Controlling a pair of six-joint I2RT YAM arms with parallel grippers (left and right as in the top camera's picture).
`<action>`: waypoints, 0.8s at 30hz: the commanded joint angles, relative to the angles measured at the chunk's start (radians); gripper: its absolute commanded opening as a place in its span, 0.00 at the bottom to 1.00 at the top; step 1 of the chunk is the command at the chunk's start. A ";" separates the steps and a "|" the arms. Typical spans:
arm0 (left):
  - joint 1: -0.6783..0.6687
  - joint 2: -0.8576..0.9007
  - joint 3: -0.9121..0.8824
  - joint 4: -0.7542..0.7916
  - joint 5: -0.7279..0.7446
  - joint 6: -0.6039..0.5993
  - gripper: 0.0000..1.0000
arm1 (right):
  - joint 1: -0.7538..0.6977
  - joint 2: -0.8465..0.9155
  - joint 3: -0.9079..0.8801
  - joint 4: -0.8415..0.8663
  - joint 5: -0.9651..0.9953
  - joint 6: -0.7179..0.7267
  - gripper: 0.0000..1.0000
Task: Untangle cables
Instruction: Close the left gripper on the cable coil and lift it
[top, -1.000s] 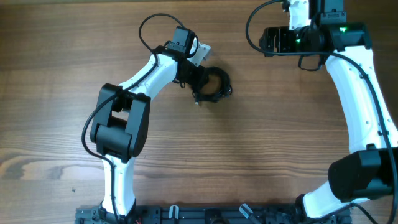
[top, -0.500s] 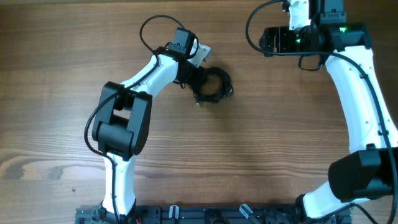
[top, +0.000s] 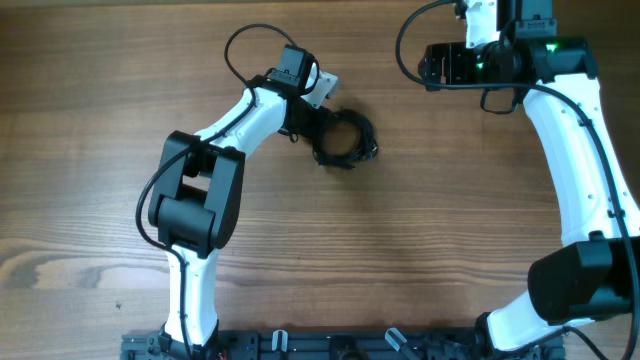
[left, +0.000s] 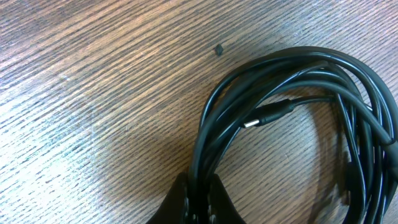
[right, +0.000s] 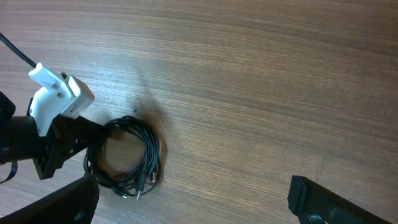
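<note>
Cables (left: 208, 127) cut off at right and bottom edges of left wrist view, left end effector (left: 200, 194) mostly below frame

I see the cables (left: 208, 118) as thin, glossy black wires wound together into one small, roughly round coil lying flat on the wooden tabletop (left: 93, 93). A slim plug (left: 270, 115) with a silver tip crosses the coil's open middle, and the strands overlap loosely. One edge of the coil sits pinched between my left fingers (left: 175, 205).

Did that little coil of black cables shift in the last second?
Yes, slightly: the cables bulged rightward along the grain of the table as the left gripper pinched shut on them.
</note>
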 joint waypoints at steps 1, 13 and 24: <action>-0.007 -0.061 -0.006 -0.006 -0.016 -0.003 0.04 | 0.001 0.023 -0.007 -0.019 0.016 0.034 1.00; -0.007 -0.232 -0.006 -0.026 -0.029 -0.003 0.04 | 0.002 0.023 -0.007 -0.050 -0.078 0.016 1.00; 0.051 -0.324 -0.005 -0.050 0.187 -0.002 0.04 | 0.002 0.023 -0.011 -0.045 -0.266 -0.135 1.00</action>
